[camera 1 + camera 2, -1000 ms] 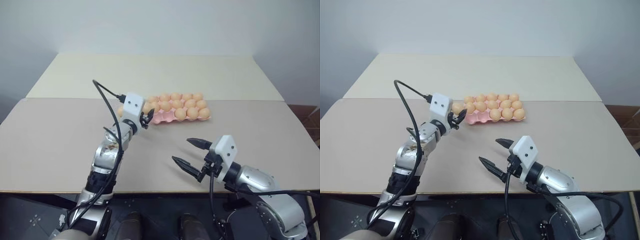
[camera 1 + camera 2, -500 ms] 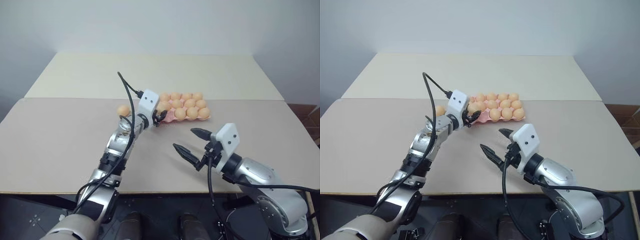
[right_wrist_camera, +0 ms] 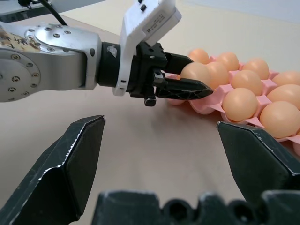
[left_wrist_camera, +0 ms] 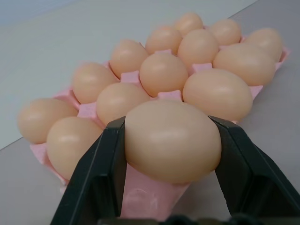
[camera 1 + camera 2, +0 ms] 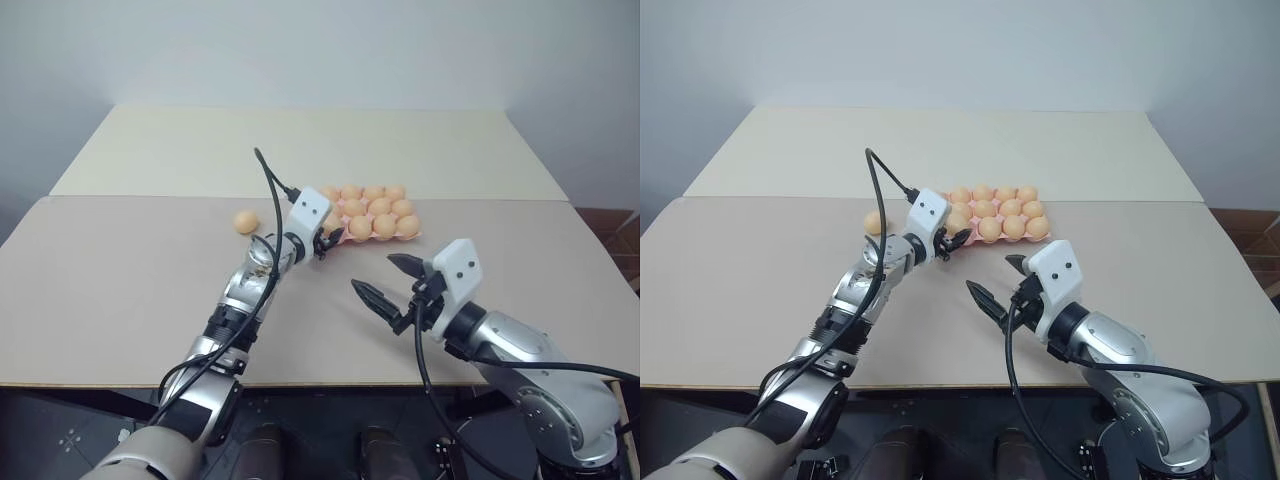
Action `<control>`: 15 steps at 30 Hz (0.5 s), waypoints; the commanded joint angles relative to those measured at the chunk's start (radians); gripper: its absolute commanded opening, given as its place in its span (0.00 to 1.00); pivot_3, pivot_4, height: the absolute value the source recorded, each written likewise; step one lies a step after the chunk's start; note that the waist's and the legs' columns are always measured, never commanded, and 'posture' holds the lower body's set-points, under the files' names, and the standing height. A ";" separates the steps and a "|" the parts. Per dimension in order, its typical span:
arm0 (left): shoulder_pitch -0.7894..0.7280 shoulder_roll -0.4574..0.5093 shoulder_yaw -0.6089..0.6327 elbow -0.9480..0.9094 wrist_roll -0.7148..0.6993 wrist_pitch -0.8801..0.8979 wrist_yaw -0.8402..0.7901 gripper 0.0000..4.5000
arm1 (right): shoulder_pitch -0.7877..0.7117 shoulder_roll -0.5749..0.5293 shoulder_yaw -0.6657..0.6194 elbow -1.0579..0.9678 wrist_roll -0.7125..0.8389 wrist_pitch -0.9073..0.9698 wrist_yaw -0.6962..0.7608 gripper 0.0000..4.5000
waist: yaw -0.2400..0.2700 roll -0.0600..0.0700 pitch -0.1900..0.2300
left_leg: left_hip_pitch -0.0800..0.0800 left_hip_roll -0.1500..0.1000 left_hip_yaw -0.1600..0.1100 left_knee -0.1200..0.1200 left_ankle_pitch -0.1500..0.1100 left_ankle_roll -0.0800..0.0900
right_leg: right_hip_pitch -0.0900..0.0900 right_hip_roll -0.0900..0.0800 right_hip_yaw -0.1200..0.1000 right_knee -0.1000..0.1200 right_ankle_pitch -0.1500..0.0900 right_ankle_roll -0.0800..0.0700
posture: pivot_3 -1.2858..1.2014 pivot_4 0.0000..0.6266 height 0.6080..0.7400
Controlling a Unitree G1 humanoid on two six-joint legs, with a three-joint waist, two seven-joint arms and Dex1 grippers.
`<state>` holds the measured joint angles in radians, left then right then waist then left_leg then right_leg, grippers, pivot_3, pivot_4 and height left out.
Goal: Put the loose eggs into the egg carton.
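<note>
Left wrist view: the left gripper (image 4: 171, 140) clamps one egg (image 4: 172, 141) just above the near left corner cup of the pink egg carton (image 5: 352, 238), mid-desk toward the far seam. Another loose egg (image 5: 246, 221) lies left of it. The right gripper (image 5: 390, 284) hovers spread wide, empty

Beige table (image 5: 120, 290): pink carton (image 5: 340, 235), apparently one loose egg (image 5: 246, 221).

egg (image 4: 172, 141): pale orange-tan, plain | fingers (image 4: 96, 176) either side of it: matte black | egg carton (image 4: 143, 193) beyond the fingertips: pink (cups mostly hidden by orange-tan eggs) | table (image 5: 120, 280) beneath: beige, unpatterned | right gripper (image 5: 384, 282): black fingers, white housing
</note>
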<state>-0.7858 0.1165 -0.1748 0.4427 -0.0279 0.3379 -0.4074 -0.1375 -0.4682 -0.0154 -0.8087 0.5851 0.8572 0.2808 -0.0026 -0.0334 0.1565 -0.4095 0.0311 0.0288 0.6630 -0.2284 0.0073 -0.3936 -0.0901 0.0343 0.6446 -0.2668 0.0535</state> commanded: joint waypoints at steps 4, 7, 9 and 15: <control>-0.038 -0.023 0.027 0.028 -0.003 -0.061 0.009 0.86 | -0.006 -0.006 -0.013 -0.049 0.015 -0.005 -0.001 1.00 | -0.001 0.000 0.000 | 0.000 0.000 0.000 0.000 0.000 0.000 | 0.000 0.000 0.000 0.000 0.000 0.000 | 0.52 0.24 1.00; -0.035 -0.018 0.030 0.021 0.006 -0.075 0.014 0.99 | -0.004 -0.007 -0.013 -0.052 0.018 -0.005 -0.001 1.00 | -0.001 0.000 0.000 | 0.000 0.000 0.000 0.000 0.000 0.000 | 0.000 0.000 0.000 0.000 0.000 0.000 | 0.52 0.24 1.00; -0.024 -0.013 0.040 -0.008 0.002 -0.079 0.017 0.99 | -0.001 -0.009 -0.014 -0.052 0.020 -0.006 0.003 1.00 | -0.001 0.000 0.000 | 0.000 0.000 0.000 0.000 0.000 0.000 | 0.000 0.000 0.000 0.000 0.000 0.000 | 0.52 0.24 1.00; 0.038 -0.013 0.066 -0.169 -0.012 -0.112 0.043 0.99 | 0.003 -0.019 -0.005 -0.054 0.011 -0.019 0.015 1.00 | -0.001 0.000 0.000 | -0.001 0.000 -0.001 0.000 0.000 0.000 | 0.000 0.000 0.000 0.000 0.000 0.000 | 0.52 0.24 1.00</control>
<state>-0.7500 0.1085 -0.1252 0.3491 -0.0306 0.2562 -0.3764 -0.1347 -0.4821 -0.0120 -0.8151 0.5926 0.8569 0.2883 -0.0035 -0.0334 0.1565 -0.4103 0.0314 0.0279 0.6630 -0.2284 0.0073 -0.3941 -0.0903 0.0343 0.6444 -0.2668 0.0535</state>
